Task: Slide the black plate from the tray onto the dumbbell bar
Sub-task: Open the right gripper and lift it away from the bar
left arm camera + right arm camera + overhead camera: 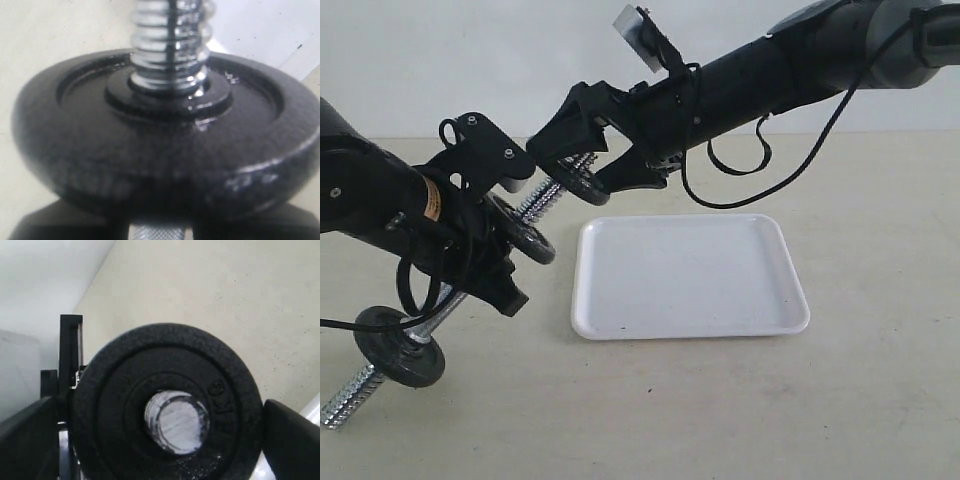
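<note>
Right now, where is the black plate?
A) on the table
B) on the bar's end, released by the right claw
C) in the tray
B: the bar shows through the hole of the plate, which the right claw has released.

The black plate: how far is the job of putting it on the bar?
Done: the black plate is off the tray. Now: the right gripper has released it at the upper threaded end of the dumbbell bar, whose tip shows in its hole. Still to do: draw the gripper back.

Open tabletop [880, 400] right of tray [692, 278]
</note>
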Robot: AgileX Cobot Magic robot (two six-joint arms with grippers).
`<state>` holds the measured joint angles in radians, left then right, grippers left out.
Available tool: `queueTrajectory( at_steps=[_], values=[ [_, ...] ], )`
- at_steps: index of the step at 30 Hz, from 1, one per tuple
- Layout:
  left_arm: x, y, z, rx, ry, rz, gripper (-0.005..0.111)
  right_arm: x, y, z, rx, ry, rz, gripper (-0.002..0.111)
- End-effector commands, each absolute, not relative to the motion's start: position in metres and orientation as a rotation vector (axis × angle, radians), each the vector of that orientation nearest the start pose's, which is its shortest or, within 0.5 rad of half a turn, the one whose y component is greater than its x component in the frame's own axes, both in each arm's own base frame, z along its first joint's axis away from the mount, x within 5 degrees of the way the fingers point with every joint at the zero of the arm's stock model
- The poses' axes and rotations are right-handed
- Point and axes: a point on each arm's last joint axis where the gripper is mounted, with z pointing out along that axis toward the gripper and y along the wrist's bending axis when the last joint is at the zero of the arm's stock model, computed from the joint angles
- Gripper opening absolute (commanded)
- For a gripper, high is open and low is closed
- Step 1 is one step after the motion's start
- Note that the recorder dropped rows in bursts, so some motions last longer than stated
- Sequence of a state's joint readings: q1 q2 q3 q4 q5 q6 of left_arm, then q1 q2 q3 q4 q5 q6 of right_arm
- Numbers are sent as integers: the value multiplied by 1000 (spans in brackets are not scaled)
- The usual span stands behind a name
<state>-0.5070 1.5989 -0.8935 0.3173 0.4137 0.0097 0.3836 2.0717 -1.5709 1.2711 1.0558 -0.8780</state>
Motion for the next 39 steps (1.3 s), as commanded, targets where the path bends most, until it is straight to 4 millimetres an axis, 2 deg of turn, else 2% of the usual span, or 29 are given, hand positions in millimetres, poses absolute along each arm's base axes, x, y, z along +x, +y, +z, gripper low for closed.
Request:
queueTrajectory(
  at_steps=[1,7,11,20,28,33,35,39],
  values=[
    [298,-187,297,760,1352,-309,4,375,237,254,-785,2194,1447,105],
    [298,-187,297,760,1352,-309,4,382,231,253,-792,2156,1368,105],
    [298,-187,297,760,1352,-309,4,396,213,253,-707,2158,1305,105],
    [298,-187,297,760,1352,-309,4,430,139,253,-469,2166,1201,105],
    [298,-187,297,763,1359,-307,4,440,66,259,-309,2131,1244,105],
    [301,-184,298,676,1395,-328,4,433,34,277,-357,2069,1243,105],
    [302,-182,298,636,1414,-337,4,428,27,289,-376,2039,1213,105],
    [304,-183,293,620,1436,-352,4,415,28,319,-501,1947,1111,105]
  ],
)
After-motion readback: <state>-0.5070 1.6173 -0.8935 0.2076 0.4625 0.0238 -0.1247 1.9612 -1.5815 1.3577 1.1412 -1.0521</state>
